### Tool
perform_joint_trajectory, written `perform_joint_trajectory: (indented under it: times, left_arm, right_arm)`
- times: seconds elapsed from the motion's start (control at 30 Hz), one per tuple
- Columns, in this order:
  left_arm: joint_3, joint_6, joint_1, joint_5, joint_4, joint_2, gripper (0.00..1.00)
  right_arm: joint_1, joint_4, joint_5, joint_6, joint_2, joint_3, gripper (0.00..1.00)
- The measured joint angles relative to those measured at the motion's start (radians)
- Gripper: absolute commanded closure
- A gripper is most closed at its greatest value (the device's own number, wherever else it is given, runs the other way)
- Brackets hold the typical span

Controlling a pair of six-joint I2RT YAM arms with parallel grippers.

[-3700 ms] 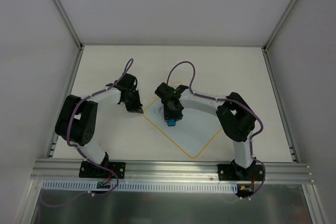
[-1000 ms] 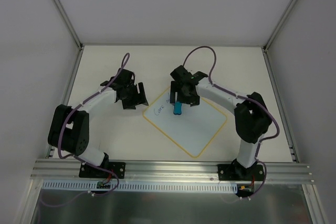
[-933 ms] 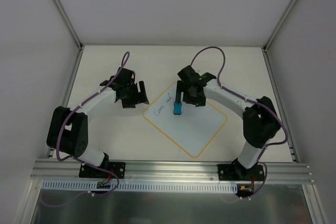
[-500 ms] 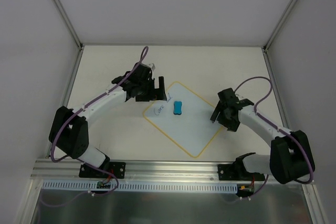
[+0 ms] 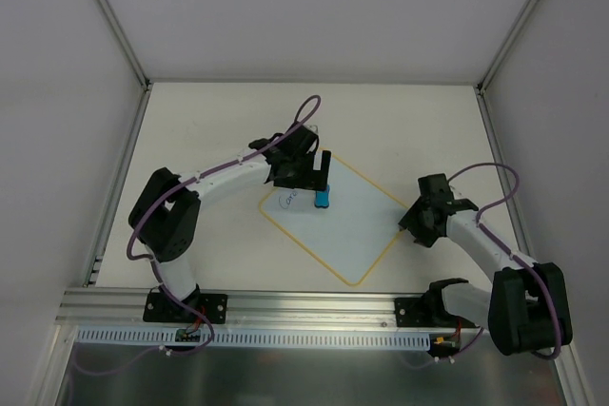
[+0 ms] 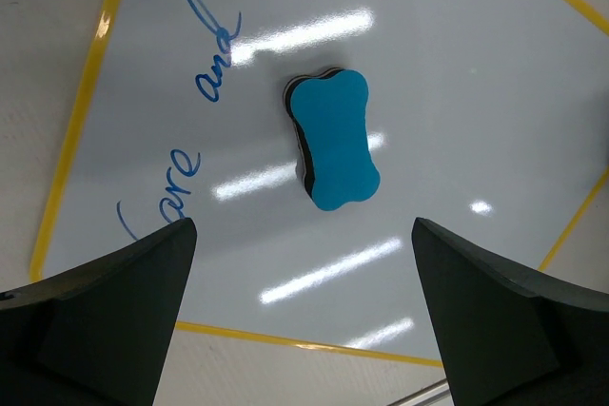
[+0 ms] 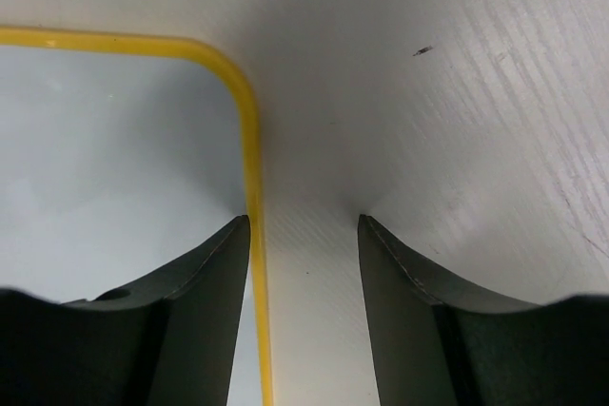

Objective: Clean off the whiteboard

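Observation:
The whiteboard (image 5: 344, 235) lies flat on the table as a diamond with a yellow border. Blue handwriting (image 5: 285, 200) remains near its left corner. A small blue eraser (image 5: 323, 199) lies loose on the board. My left gripper (image 5: 321, 174) hovers just behind the eraser. In the left wrist view the eraser (image 6: 333, 140) lies ahead of the left gripper (image 6: 303, 225), which is open wide and holds nothing; the handwriting (image 6: 205, 54) runs along the left. My right gripper (image 5: 417, 221) sits at the board's right corner. In the right wrist view the right gripper (image 7: 303, 221) straddles the yellow border (image 7: 249, 140), partly open.
The pale table (image 5: 209, 121) is enclosed by white walls at the left, right and back. An aluminium rail (image 5: 304, 306) carrying both arm bases runs along the near edge. The left arm's elbow (image 5: 166, 221) stands at the near left.
The right gripper released the eraser on the board and withdrew to the board's right corner, its jaws narrowing. The left arm swung right over the eraser and opened wide.

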Motion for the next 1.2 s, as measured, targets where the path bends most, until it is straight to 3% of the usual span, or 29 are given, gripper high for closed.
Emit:
perform_joint_trajectory:
  times: [0.27, 0.67, 0.8, 1.2]
  left_arm:
    - [0.048, -0.001, -0.026, -0.05, 0.0, 0.048, 0.05]
    - [0.068, -0.011, -0.046, -0.077, -0.002, 0.127, 0.14]
    - [0.096, -0.02, -0.06, -0.077, -0.005, 0.153, 0.2]
    - [0.127, -0.047, -0.091, -0.108, -0.008, 0.236, 0.4]
  right_arm:
    - [-0.002, 0.05, -0.02, 0.0, 0.013, -0.002, 0.56]
    - [-0.002, 0.09, -0.024, 0.002, 0.072, 0.019, 0.81]
    - [-0.001, 0.121, -0.034, 0.01, 0.082, 0.021, 0.93]
    - [0.001, 0.14, -0.037, 0.01, 0.086, 0.021, 0.97]
